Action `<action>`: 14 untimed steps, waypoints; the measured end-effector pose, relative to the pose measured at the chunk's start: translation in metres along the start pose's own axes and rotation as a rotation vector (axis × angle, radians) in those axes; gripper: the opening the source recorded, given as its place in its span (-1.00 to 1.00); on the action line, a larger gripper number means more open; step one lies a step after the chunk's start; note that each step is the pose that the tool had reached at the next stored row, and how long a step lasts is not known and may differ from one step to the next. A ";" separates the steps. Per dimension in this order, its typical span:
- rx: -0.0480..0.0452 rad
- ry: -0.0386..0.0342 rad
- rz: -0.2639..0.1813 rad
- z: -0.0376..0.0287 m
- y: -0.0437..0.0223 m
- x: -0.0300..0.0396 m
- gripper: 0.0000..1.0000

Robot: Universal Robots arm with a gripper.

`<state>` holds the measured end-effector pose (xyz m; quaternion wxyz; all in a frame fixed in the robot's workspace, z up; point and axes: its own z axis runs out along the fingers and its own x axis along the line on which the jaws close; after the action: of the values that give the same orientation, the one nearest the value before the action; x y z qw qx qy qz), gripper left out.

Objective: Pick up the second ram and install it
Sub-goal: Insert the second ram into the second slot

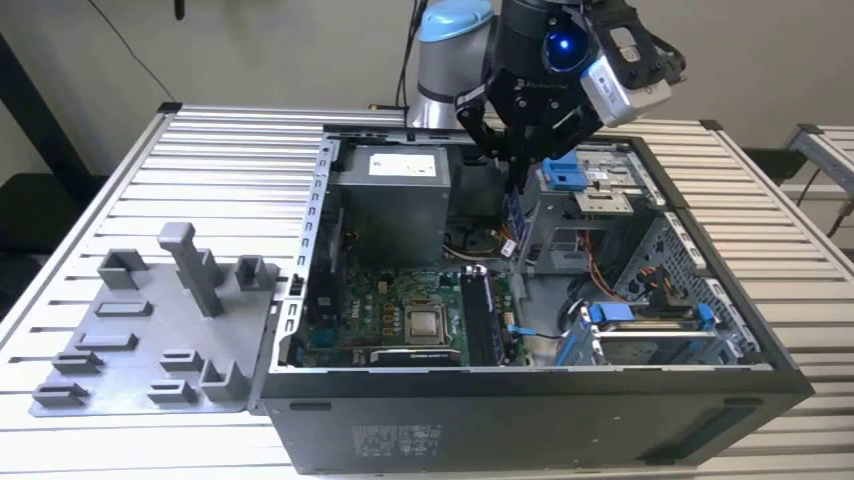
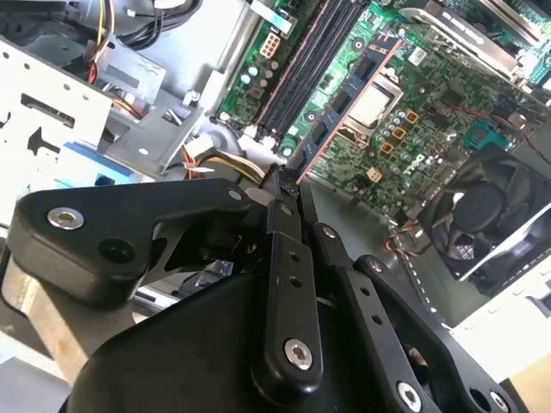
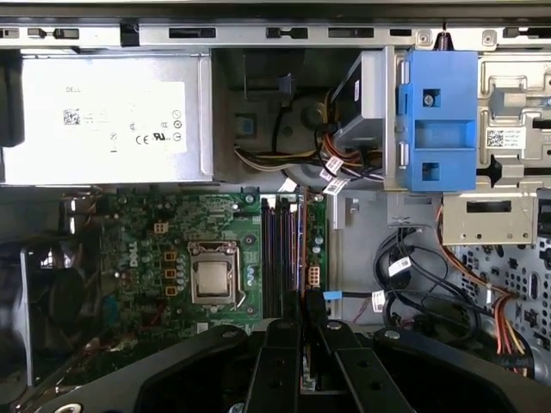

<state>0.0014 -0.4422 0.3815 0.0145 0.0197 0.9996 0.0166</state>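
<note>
I see my arm's gripper (image 1: 510, 170) hanging over an open computer case (image 1: 534, 420) that lies on its side on a slatted metal table (image 1: 227, 140). The gripper's fingers are pressed together on the second ram (image 1: 513, 225), a thin dark stick pointing down into the case, clear of the board below. In the second wrist view the gripper (image 2: 288, 181) pinches one end of the second ram (image 2: 344, 103), which reaches out over the green motherboard (image 2: 430, 95). In the first wrist view the stick is edge-on, just above the long memory slots (image 3: 280, 249) beside the processor (image 3: 213, 275). A grey power supply (image 1: 394, 195) sits at the back of the case. On the exterior view's left, a grey fixture with upright posts (image 1: 120, 340) rests on the table.
</note>
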 end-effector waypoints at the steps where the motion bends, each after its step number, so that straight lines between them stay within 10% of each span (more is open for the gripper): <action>1: 0.0000 0.0000 0.000 0.0008 0.0000 0.0000 -0.73; 14: 0.0000 -0.0001 0.000 0.0132 -0.0005 0.0004 -0.73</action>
<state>0.0014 -0.4422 0.3683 0.0145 0.0197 0.9996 0.0166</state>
